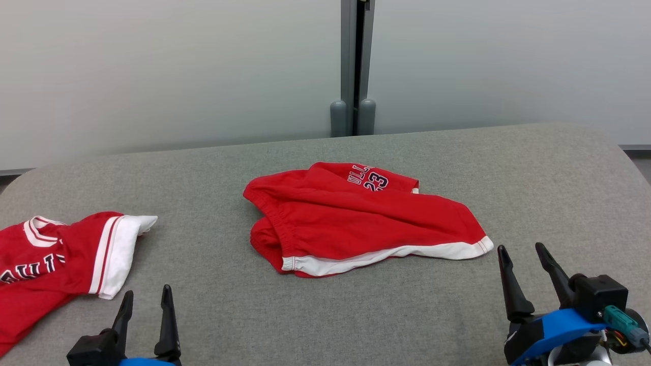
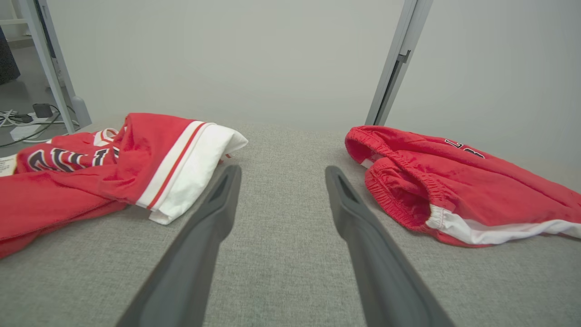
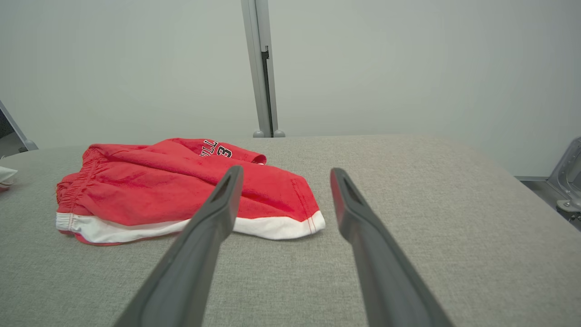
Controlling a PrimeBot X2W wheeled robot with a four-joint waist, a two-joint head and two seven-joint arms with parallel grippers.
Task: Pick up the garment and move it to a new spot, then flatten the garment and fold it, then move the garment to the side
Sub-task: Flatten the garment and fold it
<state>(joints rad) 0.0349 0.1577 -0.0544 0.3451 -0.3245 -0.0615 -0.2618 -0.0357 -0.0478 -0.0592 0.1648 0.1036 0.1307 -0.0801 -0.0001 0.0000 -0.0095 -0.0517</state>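
One garment [image 1: 66,254] just beside left jaws

The left tool [image 2: 282,169] hangs with fingers spread wide over the grey desk [image 2: 281,272], holding nothing. The garment [image 2: 81,190] lies crumpled toward the desk's left side, its white sleeve [image 2: 195,168] near one fingertip. Red shorts [image 2: 454,181] lie to the right.

Red shorts [image 1: 366,223]: partial lettering "ULL" over number "23", black with white outline. Jersey T-shirt [image 1: 46,254]: chest lettering partly legible, "ULL".
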